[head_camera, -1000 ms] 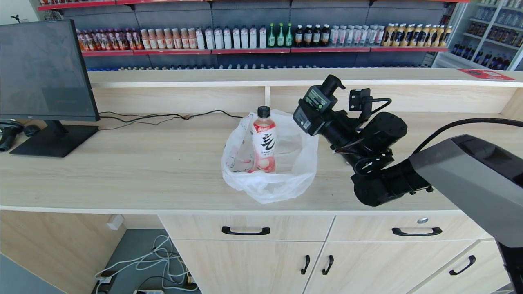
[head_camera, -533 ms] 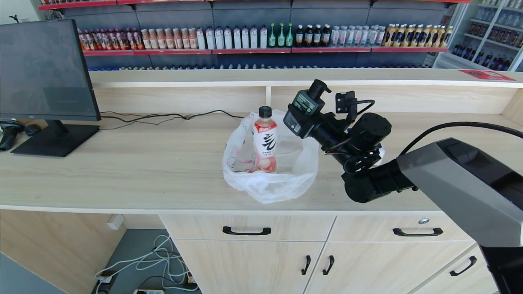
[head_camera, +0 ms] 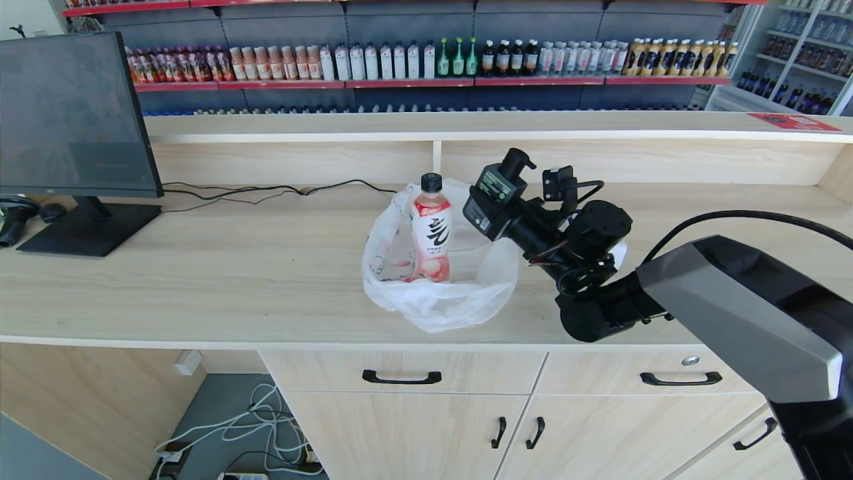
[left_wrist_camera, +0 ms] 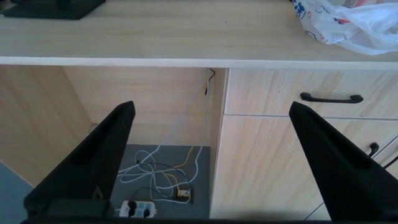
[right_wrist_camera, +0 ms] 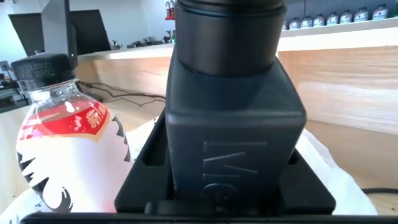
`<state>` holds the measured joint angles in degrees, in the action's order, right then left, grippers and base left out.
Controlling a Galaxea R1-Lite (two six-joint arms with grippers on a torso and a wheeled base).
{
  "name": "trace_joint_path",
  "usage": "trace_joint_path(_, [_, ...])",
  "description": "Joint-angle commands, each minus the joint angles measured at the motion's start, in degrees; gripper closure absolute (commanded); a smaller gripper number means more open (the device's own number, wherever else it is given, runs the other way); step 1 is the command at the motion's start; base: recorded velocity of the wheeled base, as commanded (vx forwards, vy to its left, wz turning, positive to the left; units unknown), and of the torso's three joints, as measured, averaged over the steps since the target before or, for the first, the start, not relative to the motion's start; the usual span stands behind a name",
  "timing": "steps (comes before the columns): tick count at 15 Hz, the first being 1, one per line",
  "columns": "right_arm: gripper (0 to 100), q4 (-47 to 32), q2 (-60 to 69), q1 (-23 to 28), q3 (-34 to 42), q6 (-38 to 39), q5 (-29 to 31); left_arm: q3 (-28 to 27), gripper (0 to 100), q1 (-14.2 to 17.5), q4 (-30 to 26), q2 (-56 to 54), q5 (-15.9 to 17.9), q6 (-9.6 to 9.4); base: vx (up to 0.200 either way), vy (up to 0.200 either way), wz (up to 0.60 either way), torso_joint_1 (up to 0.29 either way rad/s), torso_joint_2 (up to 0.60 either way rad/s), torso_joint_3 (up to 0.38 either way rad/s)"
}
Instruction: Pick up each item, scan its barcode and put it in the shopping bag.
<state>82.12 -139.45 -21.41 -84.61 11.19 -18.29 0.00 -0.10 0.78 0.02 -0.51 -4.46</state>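
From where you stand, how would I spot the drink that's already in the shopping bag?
Find the long wooden counter; near its middle sits an open white plastic bag. The bottle stands upright inside it, with a black cap and a pink-and-white label, unlike the dark bottle held in the air beside the bag.

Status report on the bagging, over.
Left gripper open, below counter. Right gripper shut on dark pump bottle, by shopping bag. Drink bottle upright inside.
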Motion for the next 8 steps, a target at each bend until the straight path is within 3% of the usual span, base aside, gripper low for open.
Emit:
trace_joint_path(1, [100,2.08,-0.91,0.05,3.05,0.06,0.00,0.00,0,0.01,0.01,-0.02,-0.02,-0.02,0.000,0.000,0.00,0.000,0.00,0.000])
trace_joint_path(3, [100,4.63,-1.62,0.05,6.66,0.06,0.36,0.00,0,0.01,0.01,-0.02,-0.02,-0.02,0.000,0.000,0.00,0.000,0.00,0.000])
trace_joint_path(8, [100,4.28,-3.37,0.40,5.86,0.23,-0.08,0.00,0,0.01,0.01,-0.02,0.07,-0.37,0.000,0.000,0.00,0.000,0.00,0.000])
